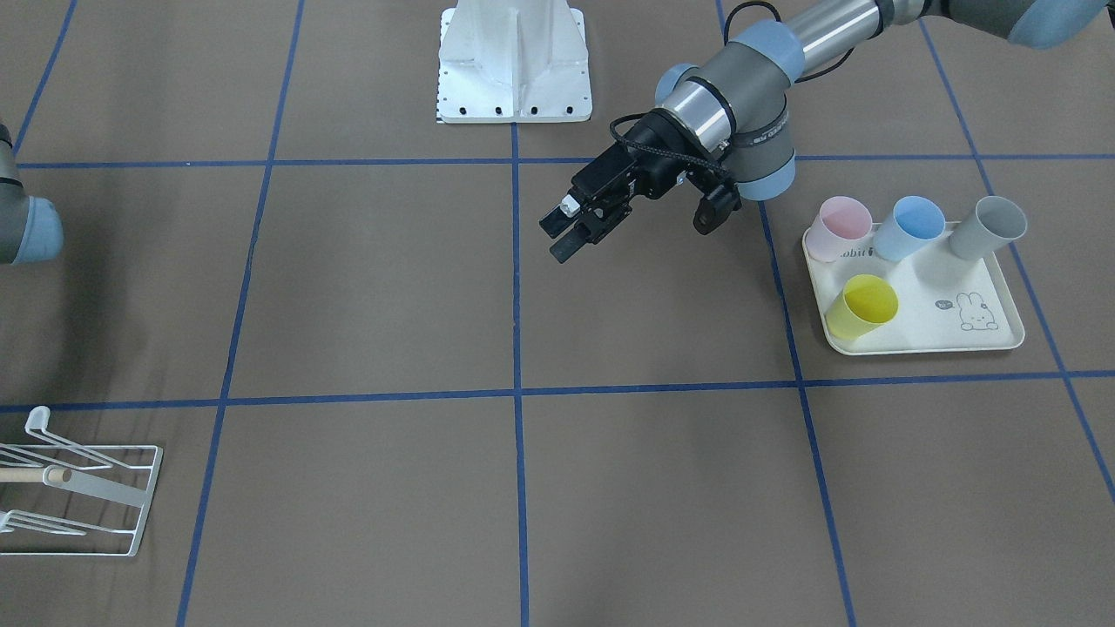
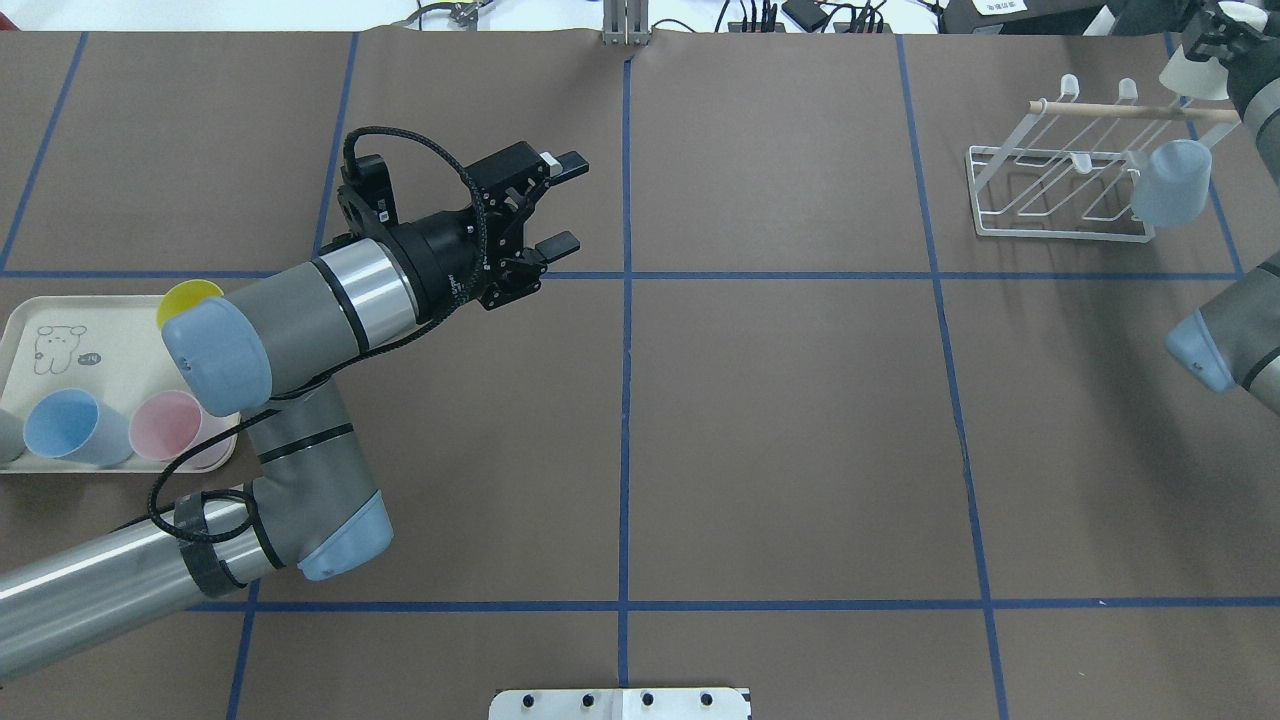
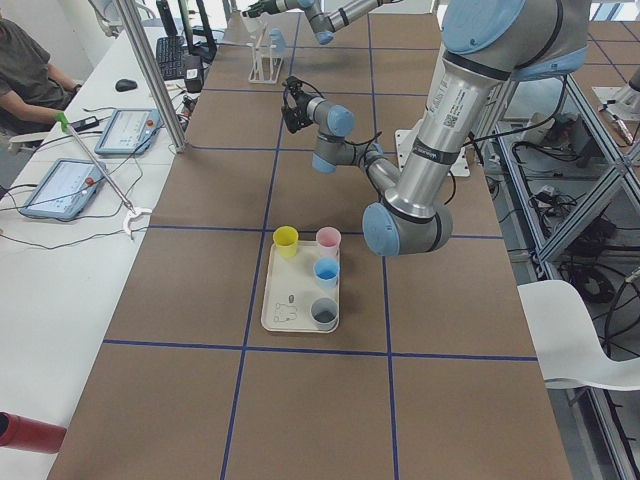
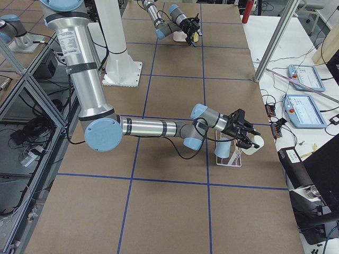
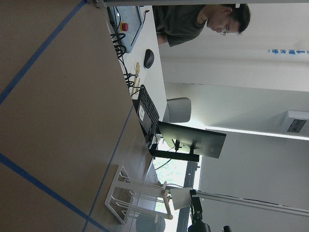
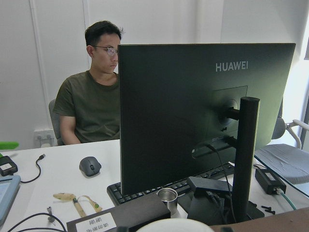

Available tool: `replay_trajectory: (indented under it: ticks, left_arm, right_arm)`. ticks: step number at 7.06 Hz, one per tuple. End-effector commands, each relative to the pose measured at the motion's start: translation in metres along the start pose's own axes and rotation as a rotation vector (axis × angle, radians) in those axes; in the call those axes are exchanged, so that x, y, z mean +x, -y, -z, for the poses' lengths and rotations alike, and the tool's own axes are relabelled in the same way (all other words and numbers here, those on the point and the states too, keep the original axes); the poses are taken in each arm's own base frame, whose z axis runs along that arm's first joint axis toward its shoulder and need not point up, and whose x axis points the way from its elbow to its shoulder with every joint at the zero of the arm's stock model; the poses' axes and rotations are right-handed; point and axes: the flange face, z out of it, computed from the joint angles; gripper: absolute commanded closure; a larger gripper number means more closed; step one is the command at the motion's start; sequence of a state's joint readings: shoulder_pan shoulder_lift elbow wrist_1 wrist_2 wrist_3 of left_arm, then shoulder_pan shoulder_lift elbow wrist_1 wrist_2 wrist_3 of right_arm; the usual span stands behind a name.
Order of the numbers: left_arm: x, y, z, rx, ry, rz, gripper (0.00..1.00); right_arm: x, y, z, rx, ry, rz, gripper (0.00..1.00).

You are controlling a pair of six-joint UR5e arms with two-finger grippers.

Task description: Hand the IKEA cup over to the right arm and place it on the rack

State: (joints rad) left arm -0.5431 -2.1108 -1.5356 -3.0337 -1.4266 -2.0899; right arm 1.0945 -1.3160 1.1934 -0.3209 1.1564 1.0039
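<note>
My right gripper (image 2: pixel 1206 44) is at the far right corner of the table, shut on a white IKEA cup (image 2: pixel 1193 78) held just over the wooden dowel end of the white wire rack (image 2: pixel 1058 192). From the right side, the cup (image 4: pixel 255 144) sits beside the rack (image 4: pixel 236 160). Its rim (image 6: pixel 176 225) shows at the bottom of the right wrist view. A pale blue-grey cup (image 2: pixel 1170 182) hangs on a rack prong. My left gripper (image 2: pixel 560 205) is open and empty above the table's middle left, far from the rack.
A cream rabbit-print tray (image 1: pixel 925 341) on my left side holds pink (image 1: pixel 841 221), blue (image 1: pixel 910 226), grey (image 1: pixel 989 226) and yellow (image 1: pixel 862 305) cups. A person sits at a desk with a monitor (image 6: pixel 203 111) beyond the table's far edge.
</note>
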Motion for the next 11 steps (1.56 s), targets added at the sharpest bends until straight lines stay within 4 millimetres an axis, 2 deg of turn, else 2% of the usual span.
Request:
replay_trajectory:
  ticks: [1, 7, 8, 9, 10, 11]
  left_arm:
    - [-0.001, 0.000, 0.000, 0.001, 0.001, 0.001, 0.00]
    - [-0.005, 0.002, -0.001, 0.004, 0.010, 0.002, 0.00]
    - [-0.005, 0.002, -0.001, 0.004, 0.010, 0.002, 0.00]
    - [-0.005, 0.001, -0.001, 0.003, 0.008, 0.000, 0.00]
    - [-0.005, 0.001, -0.001, 0.003, 0.008, -0.001, 0.00]
    - [-0.005, 0.001, -0.001, 0.002, 0.009, -0.003, 0.00]
  right_arm:
    - [0.002, -0.010, 0.001, 0.011, -0.018, 0.013, 1.00]
    - [-0.007, -0.025, 0.003, 0.013, -0.027, 0.032, 1.00]
    - [-0.006, -0.025, 0.002, 0.014, -0.028, 0.031, 0.84]
    - [-0.004, -0.025, 0.003, 0.013, -0.027, 0.033, 0.09]
    - [0.003, -0.029, 0.005, 0.010, -0.028, 0.034, 0.00]
    - [0.004, -0.029, 0.007, 0.012, -0.022, 0.031, 0.00]
